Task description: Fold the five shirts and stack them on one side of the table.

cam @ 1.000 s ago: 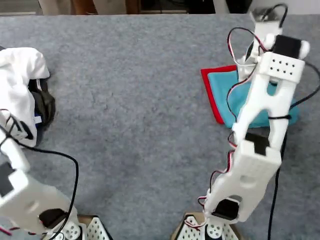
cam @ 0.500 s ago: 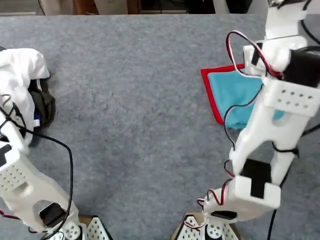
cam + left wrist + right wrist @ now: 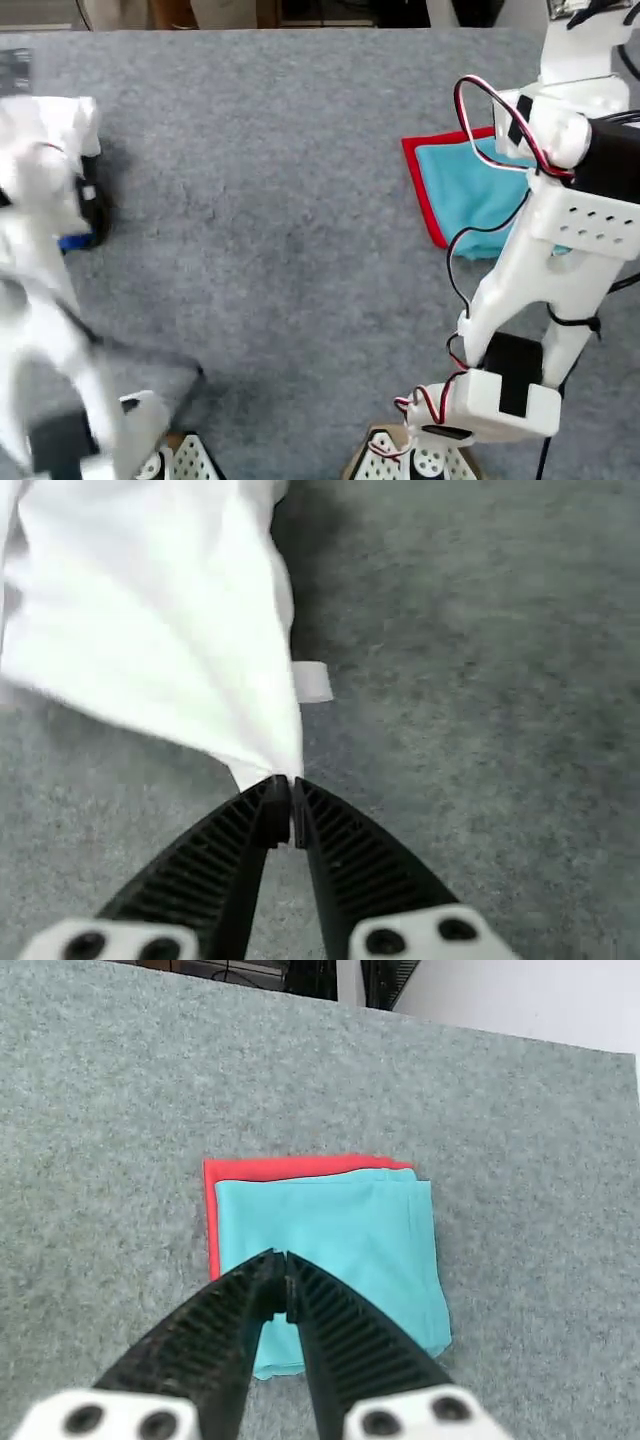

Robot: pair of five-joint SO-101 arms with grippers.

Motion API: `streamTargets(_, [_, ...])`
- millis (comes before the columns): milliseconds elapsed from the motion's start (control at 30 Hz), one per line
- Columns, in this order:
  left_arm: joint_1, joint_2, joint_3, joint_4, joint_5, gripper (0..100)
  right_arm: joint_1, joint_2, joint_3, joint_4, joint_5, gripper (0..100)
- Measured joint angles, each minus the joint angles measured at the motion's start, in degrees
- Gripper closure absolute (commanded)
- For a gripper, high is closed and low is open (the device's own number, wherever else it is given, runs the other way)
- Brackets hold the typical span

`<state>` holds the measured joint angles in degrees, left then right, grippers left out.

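Near edge: both arm bases sit right at the front of the bench [image 3: 290, 230], with a bare strip of grey felt between them.
Left arm [image 3: 50, 330]: it rises along the left margin, hard up against that side of the bench.
Left jaws: pinched tight on a corner of the white shirt [image 3: 150, 630]. The cloth comes to a point at the tips and fans wide beyond them. A small tag [image 3: 315, 680] shows at its edge, and there is a shadow on the felt beside it.
Right arm [image 3: 560, 230]: it stands tall over the right side and covers part of the folded stack in the high view.
Right jaws: tips together with nothing between them, hanging above the near edge of the teal shirt [image 3: 340, 1250].
Stack: the teal shirt lies folded on the red shirt [image 3: 260, 1167]. The red shows as a thin border along the inner and far edges. The stack sits flat on the right half of the bench, with grey felt all round it in the right wrist view.
Middle: a wide open run of felt lies between the stack and the left-hand pile.
Left pile: the white shirt [image 3: 45, 150] is bunched at the left edge. A dark shape [image 3: 95, 210] with a blue spot peeks out beside it, possibly another shirt, though I cannot tell.
Far edge: the felt ends in a straight line, with the stack and the pile both well short of it.
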<state>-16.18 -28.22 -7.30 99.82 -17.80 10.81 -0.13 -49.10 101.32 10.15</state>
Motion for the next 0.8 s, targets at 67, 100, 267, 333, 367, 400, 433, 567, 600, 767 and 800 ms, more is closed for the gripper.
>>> streamTargets(67, [9.05,-9.93,3.16,0.18,-0.09,98,0.00,-0.18,-0.09,0.00,0.00,99.5])
streamTargets(100, [14.24,-14.59,4.75,0.18,-0.09,98,0.00,-0.35,-0.09,0.00,0.00,99.5])
streamTargets(267, [39.91,-31.38,9.41,0.26,0.53,98,0.00,-0.35,-0.09,0.09,0.00,99.5])
streamTargets(333, [44.57,-33.32,9.41,0.26,2.55,98,0.00,-0.35,-0.09,0.09,0.00,99.4])
streamTargets(367, [45.98,-33.49,9.76,0.26,3.78,98,0.00,-0.35,-0.09,0.09,0.00,99.4])
streamTargets(400, [46.77,-33.58,9.76,0.26,4.66,98,0.00,-0.35,-0.09,0.09,0.00,99.4])
streamTargets(433, [47.38,-33.58,9.76,0.26,5.63,98,0.00,-0.35,-0.09,0.09,0.00,99.4])
streamTargets(567, [50.81,-34.46,9.76,0.26,7.56,97,-0.88,-0.44,1.67,0.09,0.00,99.4])
streamTargets(600, [51.16,-34.46,9.76,0.26,8.00,95,-1.58,-0.35,2.64,0.09,0.00,99.4])
streamTargets(767, [41.58,-34.37,12.13,0.18,10.11,76,-3.96,-0.35,6.51,0.09,0.00,99.4])
streamTargets(800, [37.10,-34.37,13.89,-0.97,10.73,76,-4.13,-0.35,7.03,0.09,0.00,99.4])
